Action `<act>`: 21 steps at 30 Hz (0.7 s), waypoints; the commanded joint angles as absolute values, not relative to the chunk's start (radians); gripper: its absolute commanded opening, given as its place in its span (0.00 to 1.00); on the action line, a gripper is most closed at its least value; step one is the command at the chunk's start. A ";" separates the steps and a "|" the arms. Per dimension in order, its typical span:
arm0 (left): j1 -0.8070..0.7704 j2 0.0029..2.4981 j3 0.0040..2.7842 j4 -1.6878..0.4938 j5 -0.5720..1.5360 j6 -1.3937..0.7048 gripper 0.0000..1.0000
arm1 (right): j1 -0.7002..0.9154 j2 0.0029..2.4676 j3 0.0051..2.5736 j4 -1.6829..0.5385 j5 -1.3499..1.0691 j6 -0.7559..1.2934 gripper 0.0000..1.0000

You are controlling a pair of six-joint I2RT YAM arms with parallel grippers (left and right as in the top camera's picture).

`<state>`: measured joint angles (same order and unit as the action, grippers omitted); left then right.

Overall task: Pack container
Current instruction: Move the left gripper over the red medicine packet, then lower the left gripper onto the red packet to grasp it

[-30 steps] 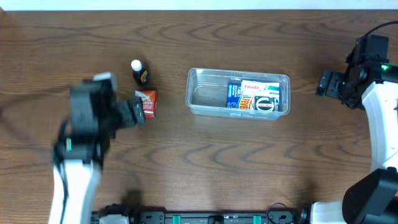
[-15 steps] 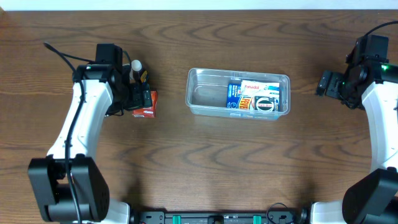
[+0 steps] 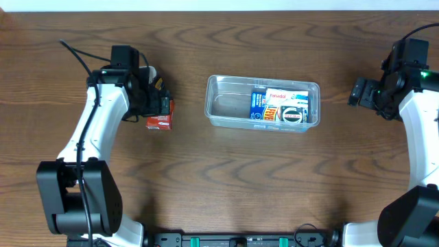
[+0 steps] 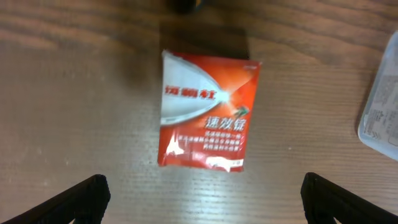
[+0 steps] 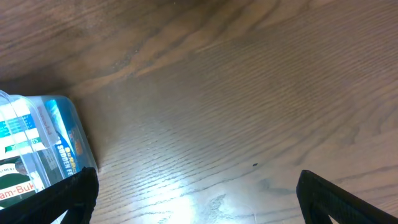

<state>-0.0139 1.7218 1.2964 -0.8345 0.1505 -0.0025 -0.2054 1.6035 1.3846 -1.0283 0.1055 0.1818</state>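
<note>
So the clear plastic container (image 3: 226, 104) sits on the brown wooden surface (image 3: 274, 185), a little right of the middle, long side running left to right. Its right end holds a few small packs: a blue box (image 3: 258, 103), a white one (image 3: 288, 97) and something round and dark (image 3: 295, 115) just beside them. The left end is bare.

The left hand (image 4: 202, 202) hangs over a red packet (image 4: 208, 115) with white print that lies flat on the surface, well to the left of the container. Its fingers (image 4: 81, 196) are spread wide apart, one on each side of the view, and don't touch the packet. From the wrist view you can just catch the container's corner at the right edge. A small dark bottle with a white cap (image 3: 151, 73) stands just behind the packet, partly hidden by the arm.

The right hand (image 5: 196, 199) is off past the container's right end, fingers also wide apart with only wood between them. Its view shows the container's end with the blue box pressed against the wall.
</note>
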 commanded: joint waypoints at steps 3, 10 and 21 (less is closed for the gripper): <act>-0.070 1.732 1.293 -0.793 0.145 0.060 0.97 | -0.210 1.607 1.387 -1.029 0.112 0.175 0.99; -0.118 1.732 1.260 -0.764 0.047 0.070 0.86 | -0.210 1.607 1.387 -1.029 0.112 0.175 0.99; -0.118 1.757 1.260 -0.760 0.048 0.048 0.83 | -0.210 1.607 1.387 -1.029 0.112 0.175 0.99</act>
<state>-0.1207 1.7256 1.2682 -0.7582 0.0669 0.0528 -0.2054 1.6035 1.3846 -1.0283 0.1055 0.1818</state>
